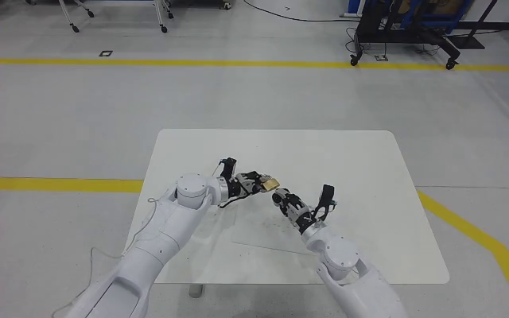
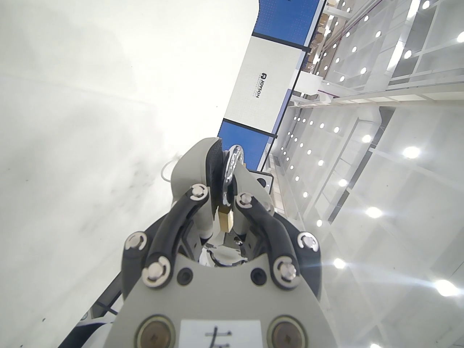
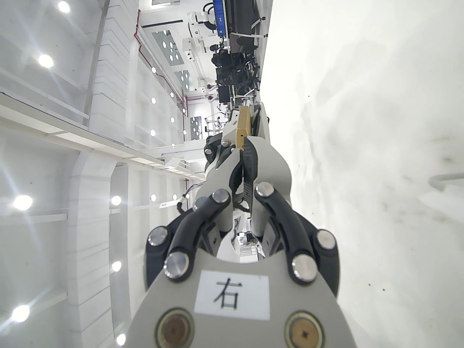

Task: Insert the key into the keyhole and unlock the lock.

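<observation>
Both my arms meet above the middle of the white table [image 1: 358,159]. My left gripper [image 1: 256,182] comes in from the left side. My right gripper [image 1: 283,198] comes in from the near right. The tips sit close together, angled toward each other.

The lock [image 1: 270,184] is off the table, held in the air at the tip of my left gripper, between the two grippers. Its brass body points toward my right gripper.

Left wrist view: my left gripper [image 2: 232,159] is clamped narrow on the lock [image 2: 225,219]. The silver shackle [image 2: 232,168] is pinched between the dark pads [image 2: 214,161]. The brass body shows in the gap between the fingers, nearer the palm. The table [image 2: 72,110] lies off to one side.

Right wrist view: my right gripper [image 3: 241,144] has its fingers drawn tight together, pads all but meeting. I cannot tell whether something thin lies between them. The lock [image 3: 242,124] stands edge-on just past my fingertips. It is touching them or a hair apart, and I cannot tell which. My left gripper [image 3: 217,152] is behind it, gripping it. The table [image 3: 362,110] runs alongside.

Around the table there is grey floor with yellow lines [image 1: 238,61]. A dark wheeled cart [image 1: 406,32] stands well apart, at the far right.
</observation>
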`<state>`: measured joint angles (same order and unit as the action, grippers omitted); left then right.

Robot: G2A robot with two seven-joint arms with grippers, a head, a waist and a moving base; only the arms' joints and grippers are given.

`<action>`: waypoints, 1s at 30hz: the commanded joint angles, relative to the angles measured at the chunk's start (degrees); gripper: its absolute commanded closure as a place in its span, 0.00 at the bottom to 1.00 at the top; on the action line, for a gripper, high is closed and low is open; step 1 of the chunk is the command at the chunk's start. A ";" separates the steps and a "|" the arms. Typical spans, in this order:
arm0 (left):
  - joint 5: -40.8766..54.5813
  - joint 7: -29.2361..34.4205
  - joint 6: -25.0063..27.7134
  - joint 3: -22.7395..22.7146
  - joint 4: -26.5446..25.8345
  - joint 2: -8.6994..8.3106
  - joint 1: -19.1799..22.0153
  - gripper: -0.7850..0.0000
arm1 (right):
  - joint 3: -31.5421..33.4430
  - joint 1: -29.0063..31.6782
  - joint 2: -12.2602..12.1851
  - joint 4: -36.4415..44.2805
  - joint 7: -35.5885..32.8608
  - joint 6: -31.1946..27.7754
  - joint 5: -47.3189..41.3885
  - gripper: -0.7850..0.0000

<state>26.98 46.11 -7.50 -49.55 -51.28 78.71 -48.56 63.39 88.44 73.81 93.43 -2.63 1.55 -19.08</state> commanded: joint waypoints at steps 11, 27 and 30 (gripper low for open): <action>-0.98 -0.43 2.19 -0.50 0.11 0.26 -0.01 1.00 | 0.57 -0.01 0.28 -0.50 -2.13 -2.16 -1.03 0.69; -4.44 0.14 10.52 -1.43 -2.56 0.09 -1.34 1.00 | 4.40 1.35 0.15 -2.37 -12.32 -7.47 -12.17 0.78; -4.49 0.11 10.61 -1.73 -2.68 0.07 -1.53 1.00 | 4.51 1.24 0.25 -2.89 -12.95 -8.00 -13.49 0.86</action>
<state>22.49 46.27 3.12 -51.17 -53.91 78.78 -50.04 67.85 89.70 74.03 90.75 -15.31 -6.23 -32.05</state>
